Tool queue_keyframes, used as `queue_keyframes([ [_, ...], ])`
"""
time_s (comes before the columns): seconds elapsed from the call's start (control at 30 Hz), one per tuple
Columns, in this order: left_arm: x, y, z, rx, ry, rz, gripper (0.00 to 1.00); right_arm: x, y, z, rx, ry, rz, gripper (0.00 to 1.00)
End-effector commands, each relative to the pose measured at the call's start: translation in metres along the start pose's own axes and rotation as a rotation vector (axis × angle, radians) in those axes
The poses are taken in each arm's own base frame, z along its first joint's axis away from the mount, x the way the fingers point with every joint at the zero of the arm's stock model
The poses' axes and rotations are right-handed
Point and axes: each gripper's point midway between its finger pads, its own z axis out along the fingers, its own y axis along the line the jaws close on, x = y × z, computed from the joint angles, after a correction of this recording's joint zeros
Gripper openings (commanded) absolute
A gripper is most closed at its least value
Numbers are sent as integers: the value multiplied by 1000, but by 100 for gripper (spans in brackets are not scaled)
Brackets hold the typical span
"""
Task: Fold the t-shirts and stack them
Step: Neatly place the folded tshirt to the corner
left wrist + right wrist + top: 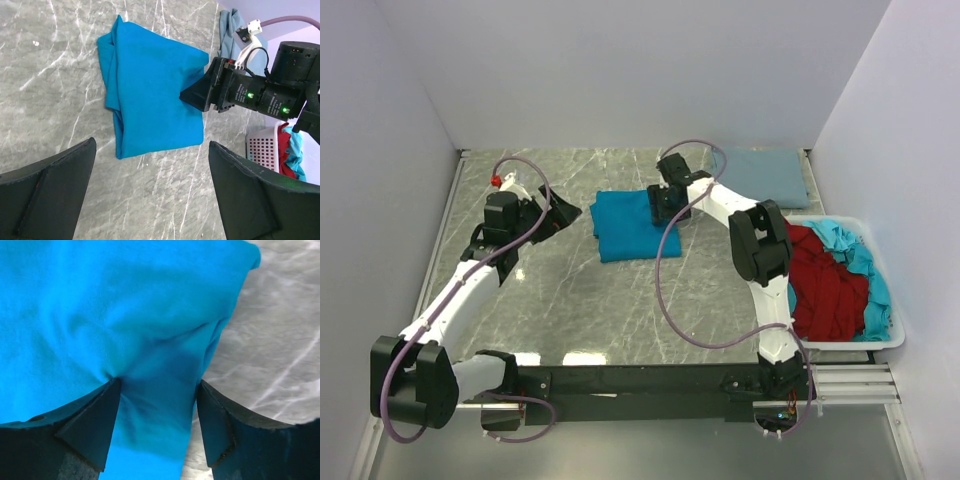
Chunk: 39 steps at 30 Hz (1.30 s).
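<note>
The teal-blue shirt (pixel 625 225) lies folded into a rough rectangle on the marble table (pixel 570 300), directly under the right gripper (pixel 665 205), which has its fingers planted on the shirt's edge nearest that arm. From the right wrist view the fingers stand spread, with a puckered ridge of cloth rising between them; they straddle it and have not closed on it. The left gripper (pixel 560 215) hangs off the shirt's opposite side, well clear of the fabric, its fingers wide apart and holding nothing. I'd judge this cotton to be light, limp and a bit clingy. It will sag and unfold if lifted by one layer, so the hold should take every layer of that bunched edge at once, ideally with the left gripper taking the far side as well so the fold keeps its shape. The edge toward the left gripper looks rumpled and uneven, where a loose flap could slip out. Beyond the right gripper, just past its wrist, a grey-blue shirt (pixel 760 175) lies flat and folded, the likely place to stack, with only a short stretch of bare table between the two shirts. On the right arm's outer side sits the white bin (pixel 840 345) holding a dark red shirt (pixel 825 285) and a light turquoise shirt (pixel 855 250), close to the side wall, so room there is tight. Below both grippers, toward the bases, the table gives plenty of room.
</note>
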Motion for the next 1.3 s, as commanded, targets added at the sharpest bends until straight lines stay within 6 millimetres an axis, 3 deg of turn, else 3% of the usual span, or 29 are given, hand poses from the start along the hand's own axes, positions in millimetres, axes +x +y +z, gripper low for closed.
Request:
queue_keyframes([
  [0.0, -7, -8, -8, 26, -35, -5, 99, 11, 11, 10, 37, 41, -51, 68],
  [0.13, -10, -13, -19, 37, -62, -18, 99, 16, 16, 10, 76, 58, -83, 55],
  [0.3, -11, -10, -31, 19, -87, -13, 99, 13, 23, 9, 87, 52, -137, 25],
  [0.33, -11, -11, -33, 18, -90, -11, 99, 11, 24, 8, 89, 41, -147, 12],
  [0.4, -10, -10, -35, 15, -89, -14, 99, 0, 17, 1, 133, 6, -161, 0],
  [0.53, -8, -5, -38, -9, -88, -7, 99, -30, -6, -20, 276, -96, -225, 0],
  [0.87, -21, 3, -54, -79, -163, -6, 99, -99, -65, -104, 600, -341, -316, 0],
  [1.27, -39, 14, -82, -183, -268, -7, 99, -144, -127, -147, 781, -431, -288, 0],
])
